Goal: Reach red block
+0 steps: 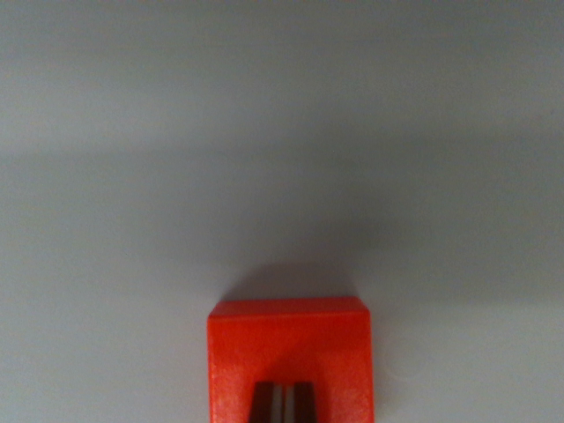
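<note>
Your red block [289, 352] sits at the bottom centre of the wrist view, its lower part cut off by the frame edge. You see its top face and a thin upper edge that catches a slightly lighter tone. Two dark, narrow shapes [284, 404] stand close side by side over the block's lower middle, with a thin pale sliver between them; they may be the tips of the claw, but the picture is too blurred and too cropped for you to tell, so you cannot tell whether the claw is apart, together or clamped on anything.

The block rests on a plain pale grey worktop [282, 132] that fills the rest of the view. A soft shadow lies just above the block, and a broad, dim band of shade crosses the worktop higher up. The surface looks smooth and unmarked. Nothing of the room shows beyond it.
</note>
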